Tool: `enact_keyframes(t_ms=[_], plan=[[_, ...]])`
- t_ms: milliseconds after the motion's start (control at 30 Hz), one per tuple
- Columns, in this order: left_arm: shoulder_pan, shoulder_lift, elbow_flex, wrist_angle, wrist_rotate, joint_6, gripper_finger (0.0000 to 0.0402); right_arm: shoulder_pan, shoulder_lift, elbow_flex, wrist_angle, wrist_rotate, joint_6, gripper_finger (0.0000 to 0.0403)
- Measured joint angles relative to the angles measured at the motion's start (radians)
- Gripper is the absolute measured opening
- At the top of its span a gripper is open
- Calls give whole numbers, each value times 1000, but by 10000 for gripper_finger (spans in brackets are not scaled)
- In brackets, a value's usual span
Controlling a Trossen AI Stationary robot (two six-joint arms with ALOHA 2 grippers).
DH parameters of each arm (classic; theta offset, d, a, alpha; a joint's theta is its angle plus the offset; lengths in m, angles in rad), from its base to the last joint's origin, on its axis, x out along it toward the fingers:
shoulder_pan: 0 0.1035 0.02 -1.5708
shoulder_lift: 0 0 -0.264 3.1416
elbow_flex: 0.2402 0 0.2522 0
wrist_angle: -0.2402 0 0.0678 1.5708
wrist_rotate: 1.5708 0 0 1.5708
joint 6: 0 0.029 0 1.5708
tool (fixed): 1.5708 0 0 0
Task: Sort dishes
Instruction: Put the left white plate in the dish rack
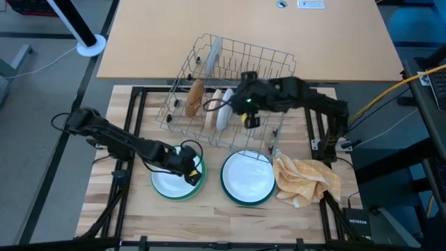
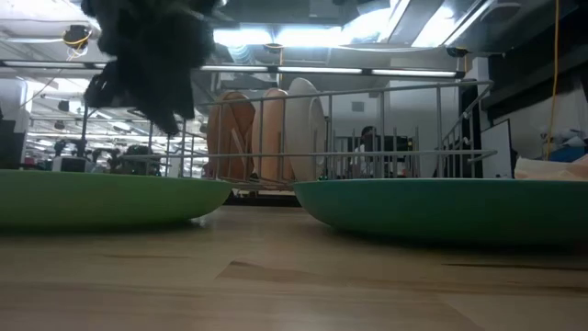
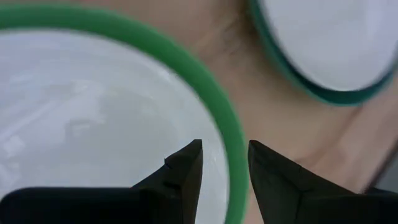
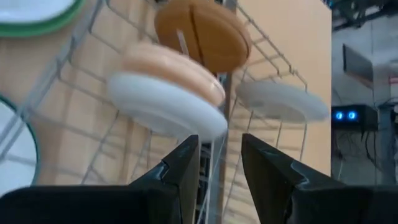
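A green plate [image 1: 198, 183] with a white plate [image 1: 167, 180] lying on it sits at the near left. Beside it stands a teal plate [image 1: 226, 189] bearing another white plate [image 1: 247, 174]. In the grey wire rack [image 1: 279, 66], a brown plate [image 4: 202, 31], a tan plate [image 4: 171, 68] and a white plate [image 4: 161, 106] stand on edge. My left gripper [image 3: 225, 165] hovers open just above the green plate's rim [image 3: 233, 155]. My right gripper [image 4: 221, 162] hangs open over the rack, just short of the upright white plate.
A crumpled yellow checked cloth [image 1: 306, 180] lies at the near right beside the teal plate. Another white plate [image 4: 283, 102] leans at the rack's far end. The rack spans the seam between the wooden board [image 1: 209, 216] and the tan tabletop [image 1: 244, 28].
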Motion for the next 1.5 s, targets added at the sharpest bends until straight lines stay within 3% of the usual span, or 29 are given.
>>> enact_keyframes(t_ms=[300,467,733,933,1067,1233,1500], plan=[[-4,118,0,173,0,-69,120,-44,-83,0,-152,-71,109,127],[-5,132,1,147,1,-96,93,-40,-112,0,-167,-108,139,127],[-5,132,2,136,1,-89,39,-34,-150,-1,-167,-259,172,127],[-5,132,2,141,3,-98,29,-34,-149,-1,-167,-330,195,127],[-5,132,2,124,5,-65,47,-34,-149,-1,-167,-345,216,127],[-5,132,2,55,7,-65,105,-34,-149,-1,-166,-346,244,127],[-6,131,2,96,35,-40,176,-34,-148,-1,-166,-346,246,127]])
